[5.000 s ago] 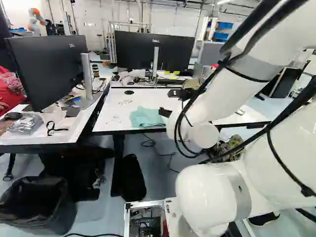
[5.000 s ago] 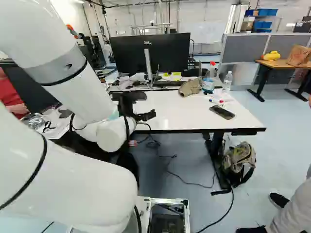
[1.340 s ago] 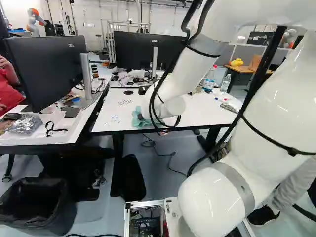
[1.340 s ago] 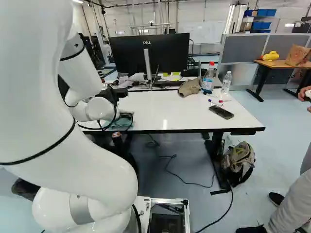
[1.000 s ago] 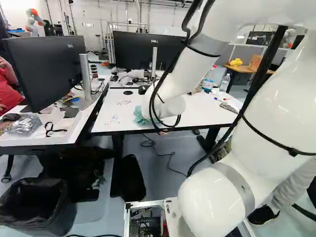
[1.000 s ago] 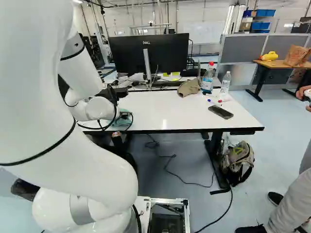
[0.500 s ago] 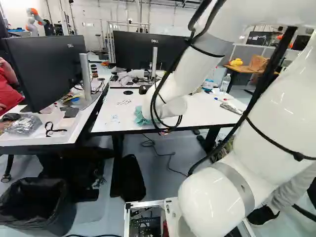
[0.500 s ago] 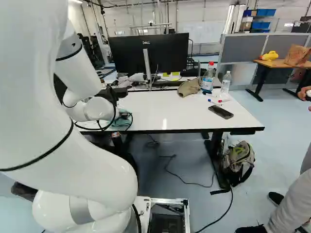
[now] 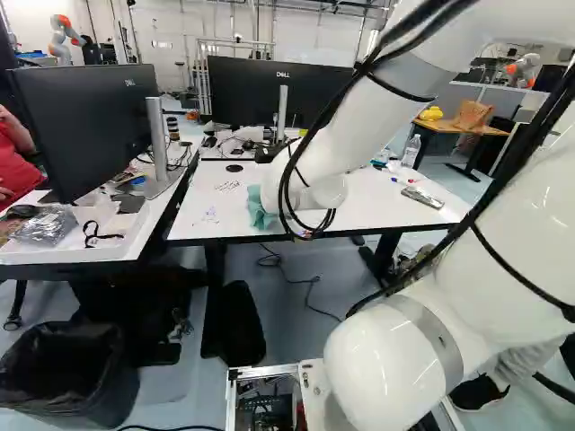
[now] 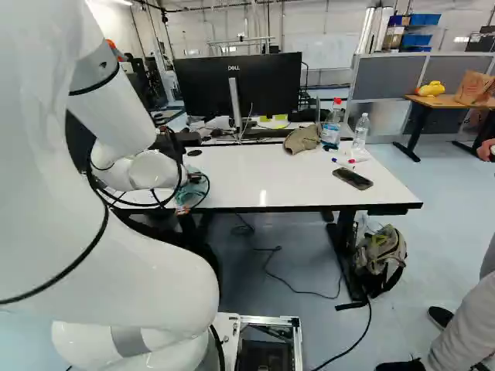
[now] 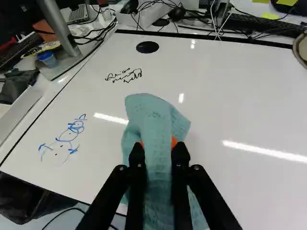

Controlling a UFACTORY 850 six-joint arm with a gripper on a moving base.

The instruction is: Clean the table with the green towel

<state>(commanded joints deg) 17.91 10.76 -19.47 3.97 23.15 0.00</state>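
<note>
Close by table edge (image 9: 193,241), gripped towel (image 11: 151,115)

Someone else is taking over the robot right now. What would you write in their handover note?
Gripper: shut on the green towel, at the white table's near edge.
Done: towel gripped; any earlier wiping can't be judged.
Left: blue snowman drawing and black handwriting, both unwiped.
Watch: phone and markers lie toward the table's far right corner.

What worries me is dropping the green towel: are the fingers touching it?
Touching: the wrist view shows the green towel pinched between both fingers.
</note>
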